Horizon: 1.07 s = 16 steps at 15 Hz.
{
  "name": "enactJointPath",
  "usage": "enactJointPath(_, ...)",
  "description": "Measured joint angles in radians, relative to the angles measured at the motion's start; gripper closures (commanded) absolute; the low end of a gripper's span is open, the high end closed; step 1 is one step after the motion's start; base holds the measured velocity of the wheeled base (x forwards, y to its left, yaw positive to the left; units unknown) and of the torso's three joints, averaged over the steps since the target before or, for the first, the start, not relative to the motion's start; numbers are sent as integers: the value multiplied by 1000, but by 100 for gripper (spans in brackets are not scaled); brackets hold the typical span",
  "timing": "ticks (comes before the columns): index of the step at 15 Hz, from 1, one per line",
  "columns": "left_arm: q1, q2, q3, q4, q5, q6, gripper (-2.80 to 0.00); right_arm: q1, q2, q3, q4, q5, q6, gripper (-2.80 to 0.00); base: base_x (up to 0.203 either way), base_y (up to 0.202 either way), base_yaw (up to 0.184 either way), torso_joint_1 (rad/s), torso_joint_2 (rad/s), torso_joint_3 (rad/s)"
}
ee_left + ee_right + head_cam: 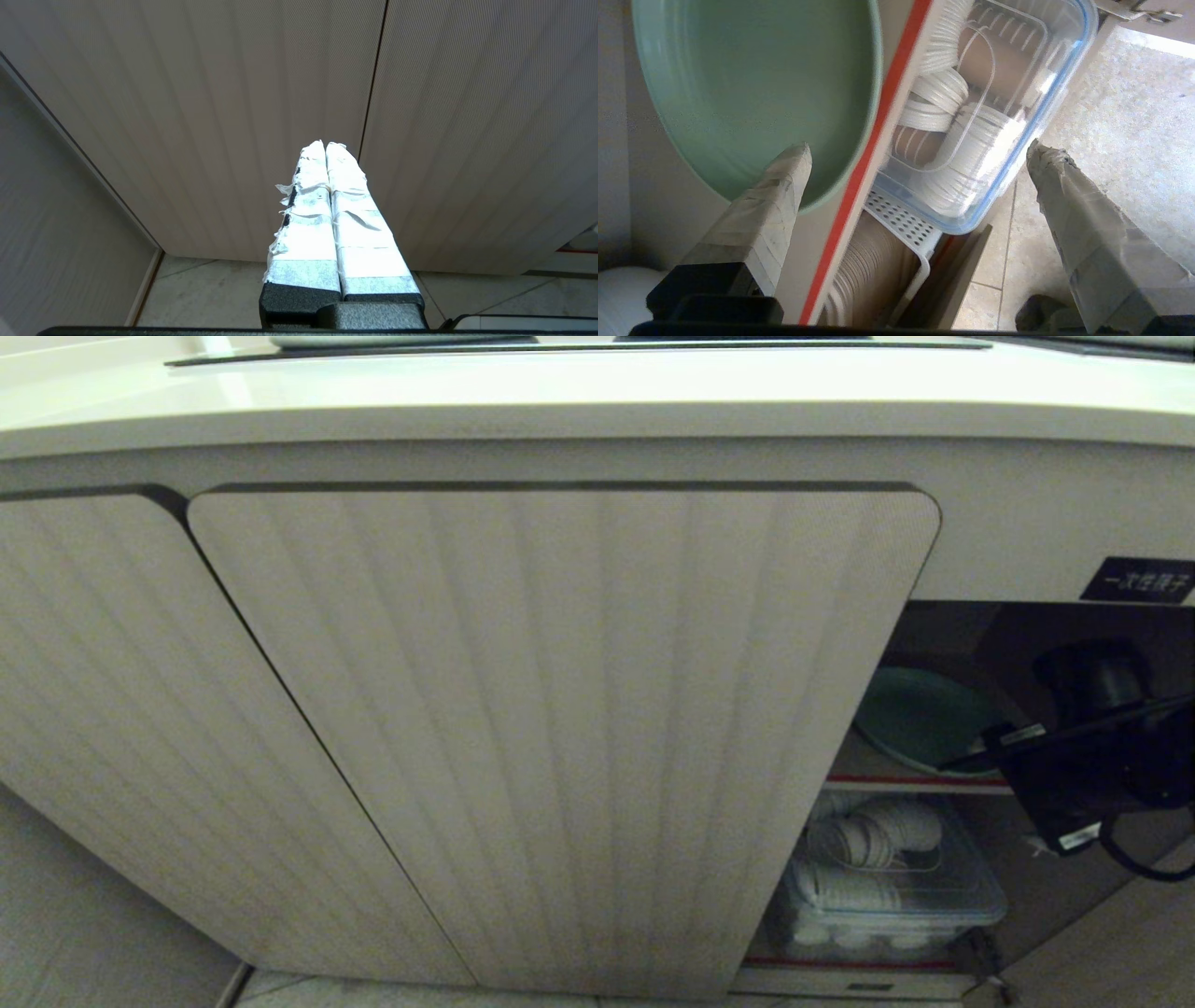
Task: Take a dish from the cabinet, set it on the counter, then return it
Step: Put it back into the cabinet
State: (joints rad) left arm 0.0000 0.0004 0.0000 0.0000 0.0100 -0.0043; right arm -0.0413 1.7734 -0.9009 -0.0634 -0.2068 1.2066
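A mint-green dish [920, 719] lies on the cabinet's red-edged shelf [920, 784], above a clear container [892, 882].

The beige cabinet with vertically ribbed, round-cornered doors [560, 728] is shut across most of its front; only the right bay stands open, a narrow entry bounded on its left by the closed door's edge. On the red-edged inner shelf [920, 782] the round mint-green dish [920, 719] fills most of the upper space, its rim near the shelf front. The right gripper [917, 151], jaws spread wide, sits at that opening, one taped finger over the dish rim. Below, a clear plastic lidded box of white ribbed cups [887, 887] occupies the lower compartment. The cream counter [597, 401] overhangs above.
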Motion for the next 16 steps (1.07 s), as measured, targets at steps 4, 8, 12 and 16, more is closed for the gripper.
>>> enactJointPath(4, 0, 0, 0, 0, 0, 0, 0, 0, -40, 41, 0, 3, -28, -280, 0, 0, 0, 0, 0, 0)
enactJointPath(8, 0, 0, 0, 0, 0, 0, 0, 0, -91, 97, 0, 4, -36, -280, 0, 0, 0, 0, 0, 0)
enactJointPath(12, 0, 0, 0, 0, 0, 0, 0, 1, -146, 176, -40, 8, -126, -280, 0, 0, 0, 0, 0, 0)
enactJointPath(16, 0, 0, 0, 0, 0, 0, 0, 0, -188, 276, -188, 4, -280, -280, 0, 0, 0, 0, 0, 0)
